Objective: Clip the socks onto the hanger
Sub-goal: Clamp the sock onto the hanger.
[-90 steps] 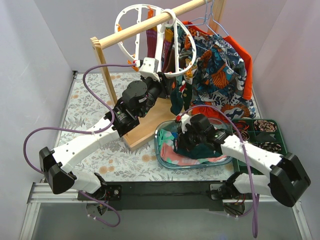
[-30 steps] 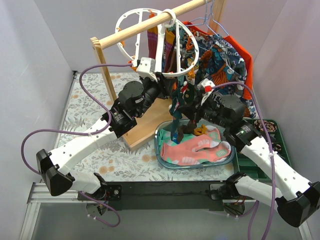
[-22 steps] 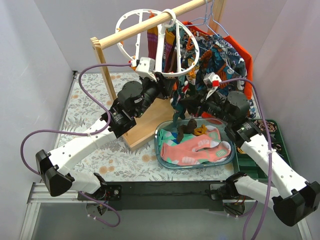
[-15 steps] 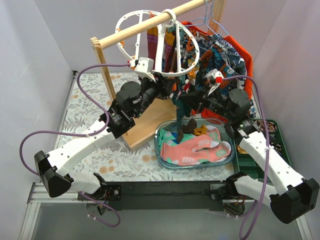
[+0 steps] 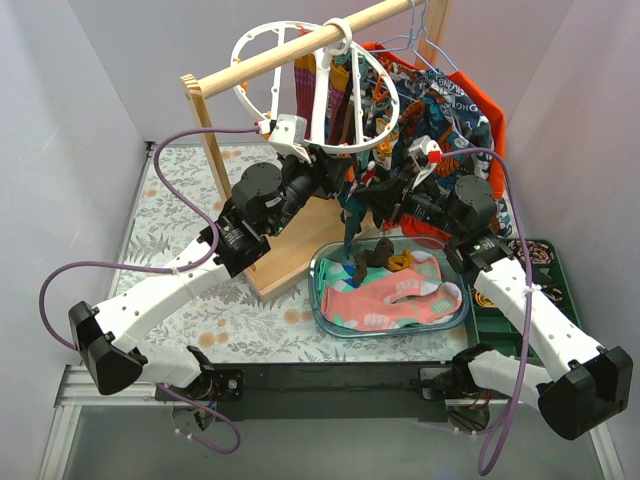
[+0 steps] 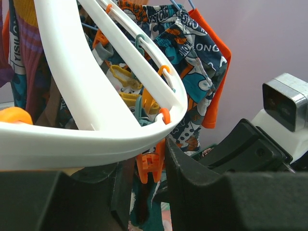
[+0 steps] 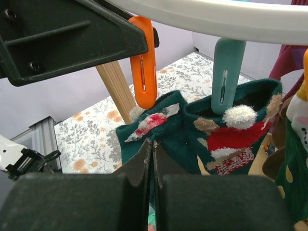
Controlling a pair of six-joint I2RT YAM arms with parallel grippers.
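The white ring hanger (image 5: 262,40) hangs from the wooden rail. My left gripper (image 5: 335,178) is at its lower rim. In the left wrist view my left gripper (image 6: 147,168) is shut on an orange peg (image 6: 150,166) under the rim (image 6: 96,134). My right gripper (image 5: 372,200) is shut on a dark green sock (image 5: 350,225) that dangles over the basin. In the right wrist view my right gripper (image 7: 152,144) holds the sock's cuff (image 7: 159,120) just below the orange peg (image 7: 144,62). A second green sock (image 7: 231,130) hangs from a teal peg (image 7: 226,72).
The wooden rail (image 5: 240,65) stands on a post with a board base (image 5: 290,250). The patterned orange-blue shirt (image 5: 450,150) hangs behind on a wire hanger. A clear basin (image 5: 318,290) holds pink socks (image 5: 390,295). A green tray (image 5: 530,265) sits at the right.
My right gripper has risen out of the basin with the dark green sock and brought its cuff up under the hanger's rim. The left arm has stayed at the peg.
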